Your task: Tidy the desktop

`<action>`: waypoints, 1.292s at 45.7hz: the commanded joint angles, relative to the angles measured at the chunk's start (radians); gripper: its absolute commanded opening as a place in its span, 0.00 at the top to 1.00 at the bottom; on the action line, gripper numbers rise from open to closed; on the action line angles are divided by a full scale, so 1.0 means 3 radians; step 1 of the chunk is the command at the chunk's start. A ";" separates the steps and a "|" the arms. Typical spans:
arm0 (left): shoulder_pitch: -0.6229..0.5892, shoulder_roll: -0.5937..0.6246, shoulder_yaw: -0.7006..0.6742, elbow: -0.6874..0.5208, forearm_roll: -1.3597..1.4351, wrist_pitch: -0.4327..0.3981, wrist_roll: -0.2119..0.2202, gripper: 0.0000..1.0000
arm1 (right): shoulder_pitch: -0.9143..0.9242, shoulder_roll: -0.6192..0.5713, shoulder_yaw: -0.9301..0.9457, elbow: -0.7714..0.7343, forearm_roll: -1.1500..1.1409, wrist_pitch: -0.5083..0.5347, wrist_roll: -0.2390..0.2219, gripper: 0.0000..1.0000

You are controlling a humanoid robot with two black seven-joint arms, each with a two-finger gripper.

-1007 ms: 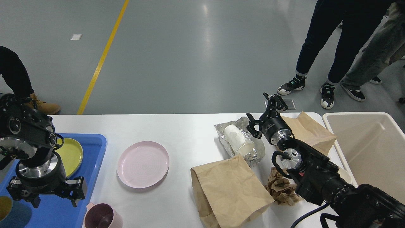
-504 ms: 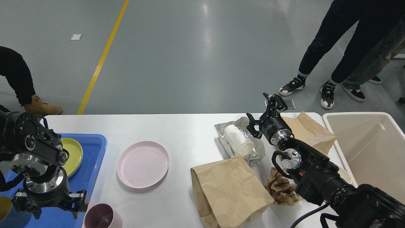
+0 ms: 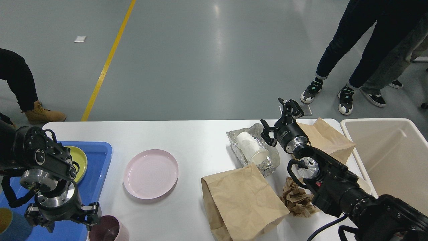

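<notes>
1. The left gripper (image 3: 63, 219), fingers spread and empty, has sunk lower over the blue tray's right rim, nearing the mauve cup (image 3: 108, 231).
2. The right gripper (image 3: 281, 118) stayed put at 2 o'clock, fingers released.
3. The surface, the desktop (image 3: 194, 140), remains cluttered; a cup pickup seems next.

My left hand (image 3: 63, 219) hangs over the near left corner of the desk (image 3: 200, 140), its fingers spread, above the right rim of the blue tray (image 3: 100, 157) and just beside the mauve cup (image 3: 108, 231) at the near edge. A yellow-green plate (image 3: 78, 159) lies in the tray; a pink plate (image 3: 150, 174) lies on the desk to its right. My right hand (image 3: 282, 118) is raised near the far right corner, fingers apart, close to a foil wrapper (image 3: 269, 164) holding a tipped white paper cup (image 3: 250, 147). One brown paper bag (image 3: 242, 201) lies at the near edge, another (image 3: 326, 139) at the far right, crumpled brown paper (image 3: 296, 199) between them. A cream bin (image 3: 391, 157) stands past the right edge.
</notes>
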 commanded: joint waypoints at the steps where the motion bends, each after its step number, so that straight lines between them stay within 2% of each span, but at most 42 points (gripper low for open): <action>1: 0.0001 0.0071 -0.0030 -0.0010 0.0007 -0.0001 -0.0061 0.11 | 0.0000 0.0000 0.0000 0.0000 0.0000 0.0000 0.0000 0.00; 14: -0.0020 0.0353 -0.0030 -0.0046 0.0053 -0.0011 -0.0148 0.11 | 0.0000 0.0000 0.0000 0.0000 0.0000 0.0000 0.0000 0.00; 23: -0.0045 0.0639 -0.0040 -0.0067 0.0186 -0.0022 -0.0158 0.11 | 0.0000 0.0000 0.0000 0.0000 0.0000 0.0000 0.0000 0.00; 34: 0.0057 0.0675 -0.0107 -0.0056 0.0202 0.0075 -0.0158 0.11 | 0.0000 0.0000 0.0000 0.0000 0.0000 0.0000 0.0000 0.00; 47: 0.0318 0.0624 -0.0408 -0.0046 0.0284 0.0254 -0.0138 0.11 | 0.0000 0.0000 0.0000 0.0000 0.0000 0.0000 0.0000 0.00; 59: 0.0445 0.0568 -0.0444 -0.0031 0.0401 0.0346 -0.0112 0.11 | 0.0000 0.0000 0.0000 0.0000 0.0000 0.0000 0.0000 0.00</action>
